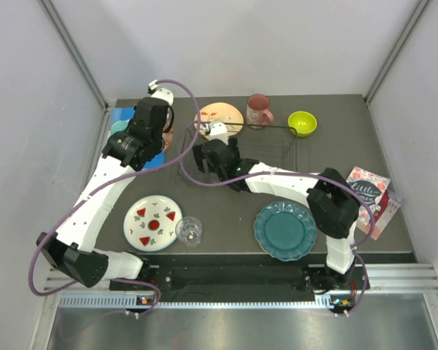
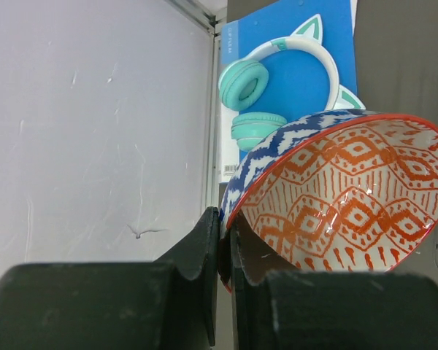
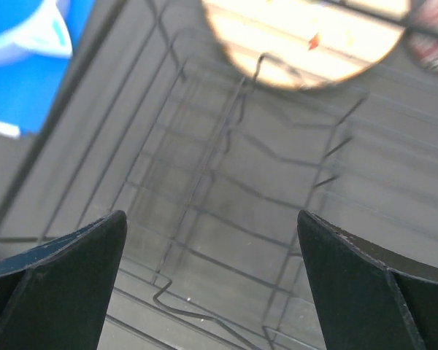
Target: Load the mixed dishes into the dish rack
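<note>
My left fingers (image 2: 193, 281) clench the rim of the red-patterned bowl (image 2: 350, 197), apparently lifted, at far left. The dish rack (image 1: 281, 153) lies to its right. My right fingers (image 3: 58, 277) gape empty over it.

I am holding my left arm (image 1: 95, 200) stretched far back, the left gripper (image 2: 225, 226) pinching a bowl (image 2: 350, 197) by its rim. My right arm (image 1: 292, 182) is lying bent leftward, the right gripper (image 3: 210, 216) gaping wide.
</note>
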Robot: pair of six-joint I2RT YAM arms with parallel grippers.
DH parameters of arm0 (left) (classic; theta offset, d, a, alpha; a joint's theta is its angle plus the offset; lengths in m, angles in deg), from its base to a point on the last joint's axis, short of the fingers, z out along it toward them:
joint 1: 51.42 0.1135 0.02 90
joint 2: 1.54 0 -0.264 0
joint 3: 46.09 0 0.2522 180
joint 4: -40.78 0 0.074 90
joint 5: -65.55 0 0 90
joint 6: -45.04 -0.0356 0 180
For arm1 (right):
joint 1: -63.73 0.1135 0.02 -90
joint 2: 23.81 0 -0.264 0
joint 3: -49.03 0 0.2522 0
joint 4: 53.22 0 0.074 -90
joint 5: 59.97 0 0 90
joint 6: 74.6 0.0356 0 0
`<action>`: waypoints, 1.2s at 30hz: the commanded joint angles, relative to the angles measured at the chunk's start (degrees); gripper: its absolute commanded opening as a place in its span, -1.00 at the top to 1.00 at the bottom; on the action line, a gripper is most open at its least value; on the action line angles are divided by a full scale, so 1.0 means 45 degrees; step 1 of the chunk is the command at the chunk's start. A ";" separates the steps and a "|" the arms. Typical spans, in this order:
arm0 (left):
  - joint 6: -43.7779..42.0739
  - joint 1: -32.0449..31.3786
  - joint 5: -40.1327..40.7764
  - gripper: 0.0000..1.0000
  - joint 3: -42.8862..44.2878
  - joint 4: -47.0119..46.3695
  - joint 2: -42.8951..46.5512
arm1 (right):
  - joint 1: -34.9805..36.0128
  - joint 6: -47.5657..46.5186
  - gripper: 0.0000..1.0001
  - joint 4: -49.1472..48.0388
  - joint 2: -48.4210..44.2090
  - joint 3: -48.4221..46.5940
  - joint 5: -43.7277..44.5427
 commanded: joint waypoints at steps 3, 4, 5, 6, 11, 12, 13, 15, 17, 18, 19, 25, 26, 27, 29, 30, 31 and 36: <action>0.0212 0.0109 0.0580 1.00 0.0105 -0.0916 0.0625 | 0.0032 0.0790 -0.99 0.1375 0.0719 -0.1127 -0.1223; 0.0173 0.0109 0.0600 1.00 0.0105 -0.0955 0.0625 | 0.0032 0.0849 -0.99 0.1551 0.0778 -0.1146 -0.1283; 0.0115 0.0109 0.0600 1.00 0.0125 -0.0975 0.0625 | 0.0052 0.0908 -0.99 0.1669 0.0740 -0.1108 -0.1361; 0.0056 0.0109 0.0619 1.00 0.0144 -0.0994 0.0625 | 0.0071 0.1005 -0.99 0.1863 0.0720 -0.1050 -0.1516; -0.0198 0.0109 0.0815 1.00 0.0300 -0.1248 0.0411 | 0.0324 0.1337 -0.99 0.2489 -0.0157 0.0041 -0.1948; -0.0179 0.0109 0.0892 1.00 0.0359 -0.1229 0.0372 | 0.0364 0.1474 -1.00 0.2548 -0.0352 0.0296 -0.2102; -0.0179 0.0109 0.0970 1.00 0.0379 -0.1190 0.0275 | 0.0442 0.1494 -0.99 0.2549 -0.0741 0.0589 -0.2123; -0.0140 0.0109 0.1030 1.00 0.0418 -0.1112 0.0255 | 0.0676 0.1572 -0.99 0.2548 -0.1153 0.1390 -0.2163; -0.0043 0.0109 0.1126 1.00 0.0496 -0.0995 0.0157 | 0.0929 0.1592 -0.99 0.2587 -0.1681 0.2071 -0.2143; 0.0074 0.0089 0.1166 1.00 0.0631 -0.0762 0.0099 | 0.1027 0.1669 -0.98 0.2588 -0.1856 0.2250 -0.2124; 0.0230 0.0089 0.1186 1.00 0.0749 -0.0547 -0.0076 | 0.1125 0.1709 -0.96 0.2588 -0.2187 0.2445 -0.2143; 0.1557 -0.0905 0.1868 1.00 0.0848 0.0564 -0.0097 | 0.2062 0.1554 -0.99 0.2997 -0.2697 0.2449 -0.2065; 0.1946 -0.1120 0.1985 1.00 0.0983 0.0858 -0.0117 | 0.2160 0.1418 -0.99 0.3114 -0.2737 0.2254 -0.2104; 0.2259 -0.1392 0.1832 1.00 0.1178 0.1306 -0.0175 | 0.2142 0.1300 -0.99 0.3134 -0.2776 0.2059 -0.2201; 0.3407 -0.1434 0.1267 1.00 0.1995 0.2751 -0.0526 | 0.2142 0.0950 -0.99 0.3386 -0.2854 0.1161 -0.2086; 0.3589 -0.1454 0.1187 1.00 0.2155 0.3007 -0.0662 | 0.2122 0.0812 -0.99 0.3524 -0.2854 0.0791 -0.2046; 0.3726 -0.1550 0.1553 1.00 0.2311 0.3609 -0.1089 | 0.2025 0.0676 -0.99 0.3661 -0.2951 0.0110 -0.1987; 0.5189 -0.1883 0.2357 1.00 0.3523 0.4962 -0.2245 | 0.1771 0.0381 -0.99 0.4091 -0.4430 -0.0931 -0.1636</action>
